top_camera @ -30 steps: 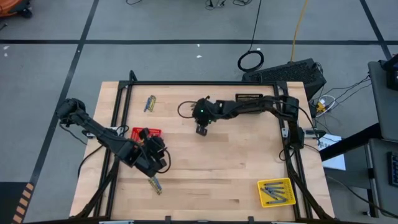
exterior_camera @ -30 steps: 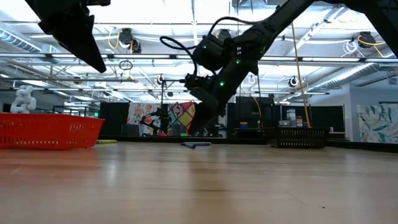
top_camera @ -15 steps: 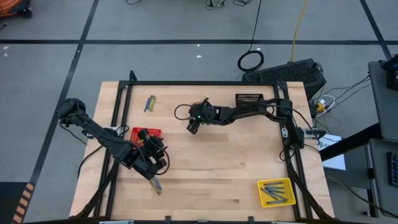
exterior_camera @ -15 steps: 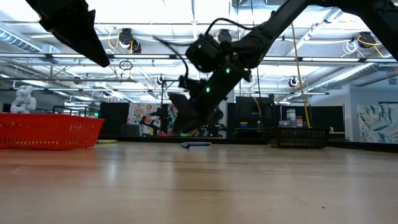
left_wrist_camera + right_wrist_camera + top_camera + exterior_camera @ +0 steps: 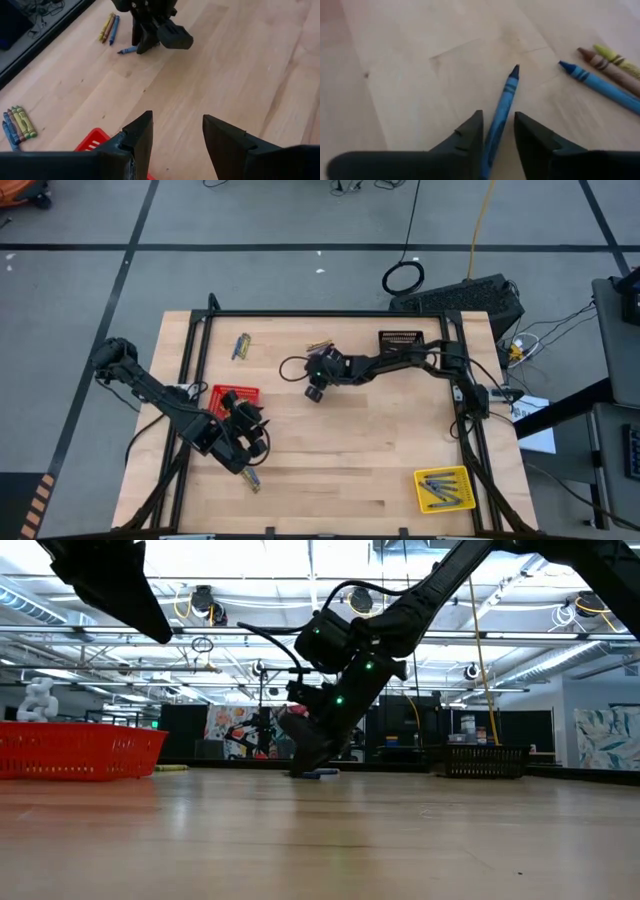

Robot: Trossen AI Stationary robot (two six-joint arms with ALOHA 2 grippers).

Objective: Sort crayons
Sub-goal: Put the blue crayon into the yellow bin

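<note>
right gripper [image 5: 497, 137] low on table, fingers narrow around blue crayon [image 5: 502, 107], not clamped.
left gripper [image 5: 177, 132] parted, empty, over red basket [image 5: 92, 140]; three more crayons [image 5: 602, 75] lie just beyond.

Blue crayon [image 5: 501, 112] — flat on the tabletop

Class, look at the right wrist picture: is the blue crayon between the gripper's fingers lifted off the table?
No: the blue crayon lies flat on the wooden table, between the right gripper's fingers.
</note>
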